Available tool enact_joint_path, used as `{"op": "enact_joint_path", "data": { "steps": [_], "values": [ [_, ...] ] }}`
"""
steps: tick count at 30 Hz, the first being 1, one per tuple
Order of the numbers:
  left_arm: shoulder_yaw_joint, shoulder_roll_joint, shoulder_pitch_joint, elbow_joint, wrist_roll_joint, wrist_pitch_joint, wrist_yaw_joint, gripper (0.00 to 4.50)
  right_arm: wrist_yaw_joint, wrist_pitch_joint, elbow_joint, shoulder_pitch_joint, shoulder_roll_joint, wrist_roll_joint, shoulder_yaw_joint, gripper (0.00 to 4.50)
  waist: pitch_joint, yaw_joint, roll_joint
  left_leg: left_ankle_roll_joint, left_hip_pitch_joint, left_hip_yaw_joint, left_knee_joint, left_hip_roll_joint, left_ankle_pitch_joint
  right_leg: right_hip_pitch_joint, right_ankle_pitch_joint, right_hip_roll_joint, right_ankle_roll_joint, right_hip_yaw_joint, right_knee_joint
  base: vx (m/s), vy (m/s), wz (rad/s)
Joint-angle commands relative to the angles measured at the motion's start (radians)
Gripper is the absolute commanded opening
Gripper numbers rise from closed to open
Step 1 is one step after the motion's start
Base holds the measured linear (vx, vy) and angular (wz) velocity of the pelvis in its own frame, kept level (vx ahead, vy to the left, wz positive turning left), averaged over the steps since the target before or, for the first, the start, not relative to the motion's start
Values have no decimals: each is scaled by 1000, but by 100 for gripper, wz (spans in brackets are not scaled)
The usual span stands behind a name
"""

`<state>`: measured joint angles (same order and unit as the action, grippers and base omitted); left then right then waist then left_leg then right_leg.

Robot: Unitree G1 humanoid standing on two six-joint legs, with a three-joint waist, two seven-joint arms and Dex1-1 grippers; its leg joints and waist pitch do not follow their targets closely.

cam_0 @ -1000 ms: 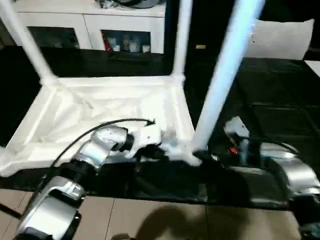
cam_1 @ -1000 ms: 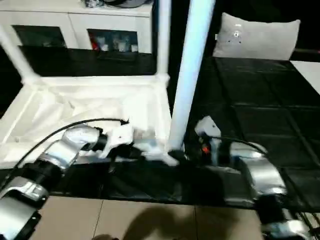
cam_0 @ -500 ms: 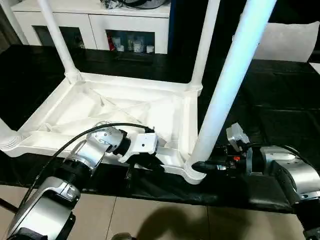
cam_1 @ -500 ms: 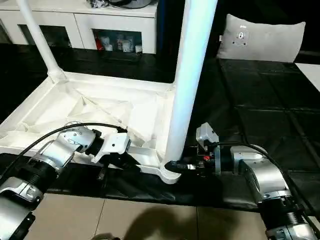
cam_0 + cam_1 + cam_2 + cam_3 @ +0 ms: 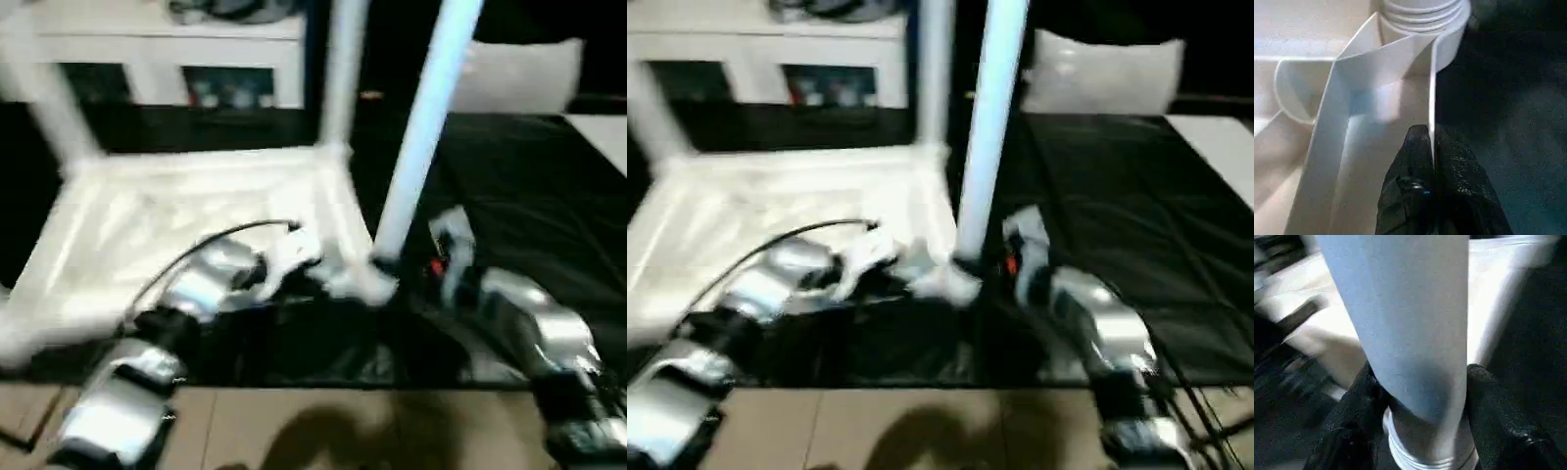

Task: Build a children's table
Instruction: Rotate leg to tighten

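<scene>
Currently the children's table (image 5: pixel 196 211) lies upside down on the black mat (image 5: pixel 549 186), its ribbed underside facing up and legs rising from its corner sockets. My left gripper (image 5: pixel 1432 161) is pinched shut on the thin rim wall (image 5: pixel 1433 98) of the top, along the near edge, just beside the near right corner socket (image 5: pixel 1425 14). My right gripper (image 5: pixel 1420 396) has its two black fingers (image 5: pixel 1488 406) set either side of the near right leg (image 5: pixel 421 127), right at its base above the socket collar; they stand part-way apart and appear to bear on the leg, though I cannot confirm firm contact. A white cabinet (image 5: pixel 157 39) stands beyond the far edge of the mat and a grey cushion (image 5: pixel 1107 73) lies at its far right corner.

Risks, as I judge them: the leg looks close to seated but possibly not fully home. Pressing or twisting it off-axis could bind it in the socket or lever the light top off the mat. The left hold is on a narrow wall only; if that pinch slips, the top may rotate or slide under the right arm's load. A low grip on a tapered leg may also ride upward.
</scene>
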<state>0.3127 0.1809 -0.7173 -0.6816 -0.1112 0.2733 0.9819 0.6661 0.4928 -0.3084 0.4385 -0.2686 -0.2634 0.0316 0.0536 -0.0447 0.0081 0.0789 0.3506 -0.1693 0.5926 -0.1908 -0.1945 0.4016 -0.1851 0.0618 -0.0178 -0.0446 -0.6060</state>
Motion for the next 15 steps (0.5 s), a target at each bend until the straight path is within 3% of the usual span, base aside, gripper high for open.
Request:
{"op": "enact_joint_path", "data": {
  "steps": [1, 5, 7, 11, 15],
  "values": [
    [-7, -66, -21, -16, 32, 35, -90, 0, -106, 26, -40, 27, 51, 17, -15, 205, -62, -8, -10, -9, 5, 10, -70, -21, -188, -48, -364, 70, -147, 35, 95, 0, 0, 0],
    [-26, -111, -34, -19, 18, 55, -154, 0, -181, -40, -75, 47, 86, 65, -26, 205, -68, -8, -12, -43, 10, 4, -63, -17, -117, -57, -219, 69, -187, 37, 83, 0, 0, 0],
    [-22, -115, -33, -4, 4, 65, -163, 0, -156, -109, -98, 48, 93, 73, -32, 256, -69, -11, -11, -56, 12, 3, -63, -18, -96, -60, -178, 68, -197, 37, 80, 0, 0, 0],
    [-15, -101, -25, 6, -3, 52, -158, 0, -134, -112, -83, 42, 104, 36, -3, 302, -65, -9, -8, -67, 9, 4, -67, -23, -117, -60, -174, 68, -214, 36, 80, 0, 0, 0],
    [6, -49, -3, 14, -10, -9, -103, 0, -11, -151, -53, 18, 45, 29, -29, 336, -64, -10, -5, -69, 9, 4, -68, -25, -140, -62, -188, 69, -211, 37, 82, 0, 0, 0]
  ]
}}
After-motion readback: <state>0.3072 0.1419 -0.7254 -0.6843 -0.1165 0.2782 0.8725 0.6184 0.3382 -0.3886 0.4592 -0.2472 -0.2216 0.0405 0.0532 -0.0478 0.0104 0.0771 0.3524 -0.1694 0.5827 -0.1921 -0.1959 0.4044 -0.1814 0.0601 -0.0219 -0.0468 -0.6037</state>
